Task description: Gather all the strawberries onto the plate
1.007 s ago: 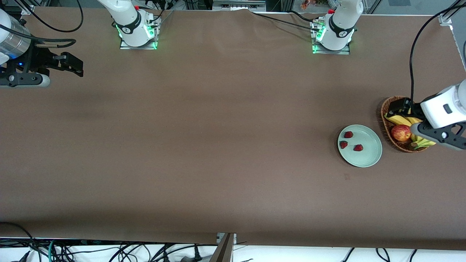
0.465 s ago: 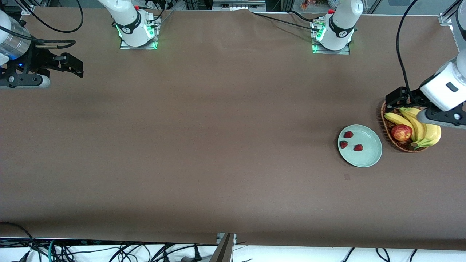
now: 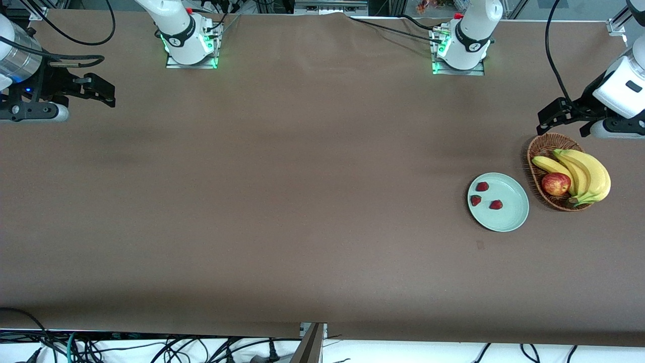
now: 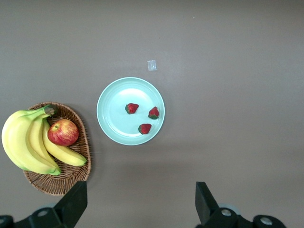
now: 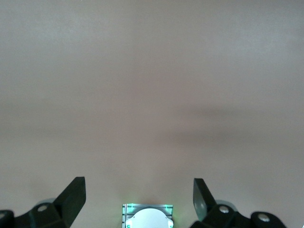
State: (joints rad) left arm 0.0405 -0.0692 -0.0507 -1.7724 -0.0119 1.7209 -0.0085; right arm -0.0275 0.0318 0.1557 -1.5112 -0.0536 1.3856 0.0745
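Brown bench (image 3: 302,176): all three strawberries (image 3: 482,186) lie in plate (image 3: 509,222); nothing left. Left gripper (image 3: 552,115) above the bench by the basket (image 3: 534,151), released, empty; right gripper (image 3: 98,89) waits at its own end, released.

No legible text, label, brand name or number appears in any view. The only marks are small dark emblems on the white collars of the two arm bases, too small to read.
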